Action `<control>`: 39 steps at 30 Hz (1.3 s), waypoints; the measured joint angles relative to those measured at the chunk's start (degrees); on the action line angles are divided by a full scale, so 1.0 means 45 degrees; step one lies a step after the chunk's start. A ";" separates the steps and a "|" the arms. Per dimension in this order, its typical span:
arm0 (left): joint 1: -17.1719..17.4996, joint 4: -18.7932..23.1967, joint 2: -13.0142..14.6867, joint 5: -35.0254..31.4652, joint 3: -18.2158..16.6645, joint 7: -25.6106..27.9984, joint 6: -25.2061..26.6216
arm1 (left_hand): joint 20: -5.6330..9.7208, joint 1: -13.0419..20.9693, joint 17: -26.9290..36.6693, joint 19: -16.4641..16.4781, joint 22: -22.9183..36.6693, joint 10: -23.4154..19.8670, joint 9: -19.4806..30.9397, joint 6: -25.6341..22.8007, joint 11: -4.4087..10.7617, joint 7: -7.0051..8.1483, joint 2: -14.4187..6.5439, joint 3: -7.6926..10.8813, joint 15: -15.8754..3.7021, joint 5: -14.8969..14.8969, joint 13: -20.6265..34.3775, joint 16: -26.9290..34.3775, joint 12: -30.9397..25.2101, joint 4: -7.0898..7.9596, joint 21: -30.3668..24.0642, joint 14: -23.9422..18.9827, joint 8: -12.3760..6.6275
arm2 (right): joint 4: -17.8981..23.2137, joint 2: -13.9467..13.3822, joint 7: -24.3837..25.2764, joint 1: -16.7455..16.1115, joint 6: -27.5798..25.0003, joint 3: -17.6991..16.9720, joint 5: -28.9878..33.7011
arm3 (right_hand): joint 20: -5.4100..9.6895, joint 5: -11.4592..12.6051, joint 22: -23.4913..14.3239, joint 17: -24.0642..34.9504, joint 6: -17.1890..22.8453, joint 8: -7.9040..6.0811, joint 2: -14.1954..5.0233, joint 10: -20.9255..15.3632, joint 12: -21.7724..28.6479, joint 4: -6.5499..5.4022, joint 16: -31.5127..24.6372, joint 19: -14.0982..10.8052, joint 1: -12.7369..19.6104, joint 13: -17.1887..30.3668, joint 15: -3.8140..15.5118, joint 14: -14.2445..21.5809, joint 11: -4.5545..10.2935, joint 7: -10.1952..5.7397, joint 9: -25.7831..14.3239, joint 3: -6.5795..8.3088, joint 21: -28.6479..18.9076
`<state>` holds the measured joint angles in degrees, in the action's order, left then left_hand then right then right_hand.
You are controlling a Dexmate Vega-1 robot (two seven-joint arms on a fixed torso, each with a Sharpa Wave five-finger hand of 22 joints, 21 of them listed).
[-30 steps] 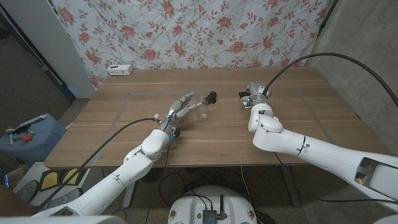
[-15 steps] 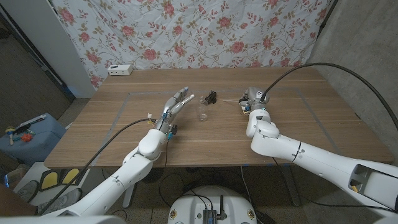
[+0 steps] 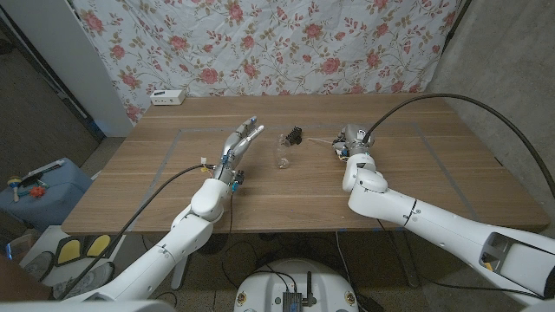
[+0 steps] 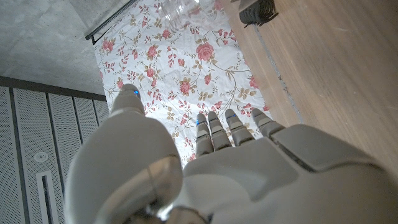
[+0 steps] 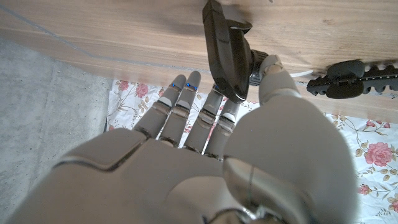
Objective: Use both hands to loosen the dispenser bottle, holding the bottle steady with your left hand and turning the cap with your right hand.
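A small clear dispenser bottle (image 3: 283, 154) stands upright in the middle of the wooden table (image 3: 416, 191). Its black pump cap (image 3: 295, 135) is off. My left hand (image 3: 238, 146) hovers just left of the bottle with its fingers stretched out and apart, holding nothing. My right hand (image 3: 354, 139) is well to the right of the bottle, holding the cap. In the left wrist view the left hand (image 4: 236, 168) points past the bottle (image 4: 177, 9) and a black clip. In the right wrist view the pump cap (image 5: 225, 50) is between the right hand's thumb and fingers.
A white power strip (image 3: 169, 97) sits at the table's back left corner. Thin tape lines (image 3: 186, 132) mark a rectangle on the tabletop. A floral cloth (image 3: 277, 43) hangs behind the table. A blue box (image 3: 39, 186) stands on the floor at the left.
My left hand has drawn back from the bottle to the left with its fingers spread. The bottle now stands free. The right hand has hardly moved.
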<state>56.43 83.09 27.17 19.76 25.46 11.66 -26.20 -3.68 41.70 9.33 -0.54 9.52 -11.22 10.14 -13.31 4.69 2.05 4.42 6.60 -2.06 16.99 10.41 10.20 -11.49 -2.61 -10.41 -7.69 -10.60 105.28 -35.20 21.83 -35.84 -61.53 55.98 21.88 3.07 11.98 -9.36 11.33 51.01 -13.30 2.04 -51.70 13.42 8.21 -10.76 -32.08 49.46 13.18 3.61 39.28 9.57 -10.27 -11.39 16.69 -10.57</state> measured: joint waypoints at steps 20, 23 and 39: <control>-0.0615 -0.0682 -0.0175 0.0210 0.0036 -0.0473 -0.0031 | 0.0000 -0.0168 0.0001 0.0000 0.0000 0.0001 0.0000 0.0000 0.0000 -0.0001 -0.0169 -0.0043 0.0000 0.0103 0.0001 0.0000 0.0000 0.0062 0.0000 0.0001 0.0001 | 0.0353 -0.0168 -0.0498 -0.0278 0.0855 -0.0822 -0.0755 | -0.0102 0.0190 0.0000 -0.0001 -0.3114 0.0600 0.0786 0.3563 -0.0678 -0.0726 0.0138 0.1150 -0.2398 -0.0152 -0.0212 -0.2650 -0.1158 0.0508 -0.0049 -0.0727 0.0050; -0.0698 -0.0773 -0.0191 0.0252 0.0060 -0.0586 -0.0031 | 0.0054 -0.0183 0.0001 -0.0047 0.0000 0.0001 0.0000 0.0000 0.0000 -0.0001 -0.0199 -0.0052 0.0000 0.0103 0.0001 0.0000 0.0000 0.0126 0.0000 0.0001 0.0001 | 0.0508 -0.0271 -0.0474 -0.0475 0.1243 -0.1142 -0.0942 | -0.0103 0.0196 -0.0009 -0.0001 -0.3479 0.0649 0.0775 0.4038 -0.0728 -0.0895 0.0138 0.1286 -0.2844 -0.0210 -0.0201 -0.3030 -0.1266 0.0458 -0.0049 -0.0897 0.0050; -0.1209 -0.1659 -0.0360 0.0684 0.0015 -0.1194 -0.0530 | 0.0482 -0.0517 0.0035 -0.0111 0.0051 0.0002 0.0001 0.0001 0.0000 -0.0001 -0.1025 0.0037 0.0003 0.0103 0.0002 -0.0059 0.0000 0.0425 0.0000 0.0231 0.0002 | 0.0826 -0.0406 0.0036 -0.1637 0.3971 -0.3215 -0.2602 | -0.0134 0.0260 0.0008 -0.0034 -0.5160 0.0674 0.0510 0.5861 -0.0728 -0.1393 0.0138 0.2226 -0.4293 -0.0388 -0.0284 -0.4896 -0.1764 0.0516 0.0027 -0.1395 0.0050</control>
<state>50.99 75.62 25.55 22.84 25.53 6.28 -28.59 -1.51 39.38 9.49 -1.04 9.75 -11.21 10.14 -13.30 4.69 2.05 -0.19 6.77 -2.04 17.45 10.42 9.94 -11.49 -0.69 -10.41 -6.65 -10.59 108.99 -37.03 21.99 -43.20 -43.66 41.51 10.17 2.47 13.15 -9.33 11.18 27.79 -10.26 4.33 -25.32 10.15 1.95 -10.14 -22.06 30.14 11.44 2.34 17.24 1.63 -7.95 -11.27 10.41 -10.35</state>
